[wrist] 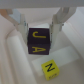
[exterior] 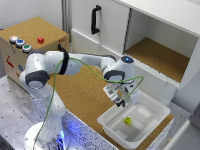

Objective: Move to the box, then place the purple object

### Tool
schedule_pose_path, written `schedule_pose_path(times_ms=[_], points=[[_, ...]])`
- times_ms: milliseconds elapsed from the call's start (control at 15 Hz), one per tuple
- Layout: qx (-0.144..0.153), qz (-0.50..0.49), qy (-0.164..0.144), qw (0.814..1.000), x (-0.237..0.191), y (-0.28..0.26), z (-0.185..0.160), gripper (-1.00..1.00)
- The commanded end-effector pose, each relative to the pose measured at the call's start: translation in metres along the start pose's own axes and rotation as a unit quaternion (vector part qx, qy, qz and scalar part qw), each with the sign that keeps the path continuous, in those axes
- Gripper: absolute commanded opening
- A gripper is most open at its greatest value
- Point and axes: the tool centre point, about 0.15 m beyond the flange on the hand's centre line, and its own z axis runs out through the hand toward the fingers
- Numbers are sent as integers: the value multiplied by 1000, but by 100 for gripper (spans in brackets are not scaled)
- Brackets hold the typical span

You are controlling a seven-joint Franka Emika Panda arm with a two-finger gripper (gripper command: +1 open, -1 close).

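The box (exterior: pixel 150 125) looks like smooth white plastic with a faint sheen along its flared rim. The purple cube (wrist: pixel 40 42) in the gripper (wrist: pixel 40 31) has a dark matt face with yellow lettering; the yellow cube (wrist: pixel 49 70) below it looks equally matt. The tabletop (exterior: pixel 85 95) is grainy cork, rough and dull, as is the top of the wooden button box (exterior: pixel 35 30). The white cabinet (exterior: pixel 150 20) has smooth, flat-painted panels, a black handle (exterior: pixel 95 19) and a cork-lined recess. The arm's (exterior: pixel 42 67) shells are glossy white plastic.

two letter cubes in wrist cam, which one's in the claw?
The purple cube, marked J and A, is gripped between the claw fingers. The small yellow N cube lies loose on the white tub floor.
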Motion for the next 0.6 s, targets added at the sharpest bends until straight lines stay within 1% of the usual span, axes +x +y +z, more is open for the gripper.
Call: schedule_pose_path(times_ms=[0,200,267,533], points=[[67,-16,-16,997,52,18,43,-100],[81,-29,-8,996,65,16,61,-100],[81,-35,-12,996,71,15,68,-100],[70,-45,-7,997,88,12,84,-100]])
